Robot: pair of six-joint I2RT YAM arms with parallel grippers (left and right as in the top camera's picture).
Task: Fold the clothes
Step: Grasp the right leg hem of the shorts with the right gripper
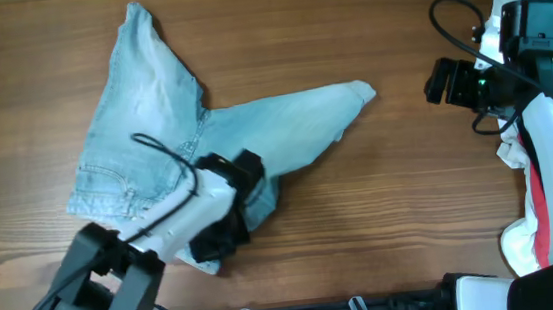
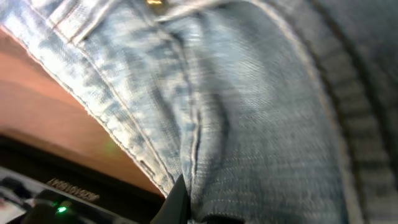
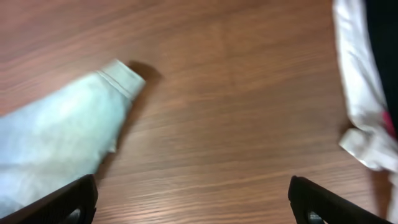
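Two legs of the denim shorts [image 1: 163,125] splay across the table's [image 1: 393,225] left half, and we find the left gripper [image 1: 235,194] down on their waistband [image 1: 100,205], grip undeterminable, while the right gripper [image 1: 438,81], spread and empty, hangs near the right-pointing hem [image 1: 361,91].

Right pincer [image 3: 198,205] agape; left pincer [image 1: 238,207] low.

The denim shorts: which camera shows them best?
The overhead view: nearly the whole denim shorts lie spread, both legs visible. The left wrist view shows only blurred close-up fabric and seams; the right wrist view catches one leg's hemmed end.
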